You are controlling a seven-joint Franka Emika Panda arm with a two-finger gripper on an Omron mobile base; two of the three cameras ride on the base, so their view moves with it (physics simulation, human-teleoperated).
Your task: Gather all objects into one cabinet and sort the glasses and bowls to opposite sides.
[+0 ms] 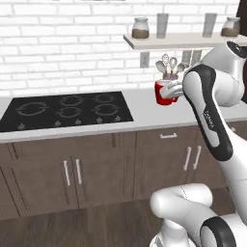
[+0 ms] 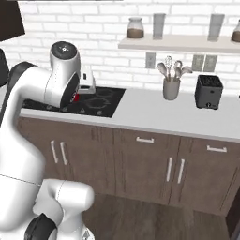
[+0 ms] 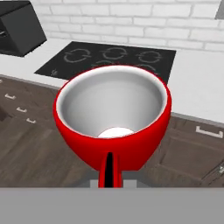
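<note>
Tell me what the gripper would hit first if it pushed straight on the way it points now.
Nothing soon, probably. The gripper holds the red cup; beyond it lies open air above the cabinet fronts, then likely the stovetop or counter edge. Depth is unclear.

This is a home kitchen. A black five-ring cooktop is set into a pale counter above brown cabinets with silver handles. Behind runs a white brick wall. At two o'clock from the cooktop, a white shelf carries jars, with a crock of utensils and a black toaster beneath.
</note>
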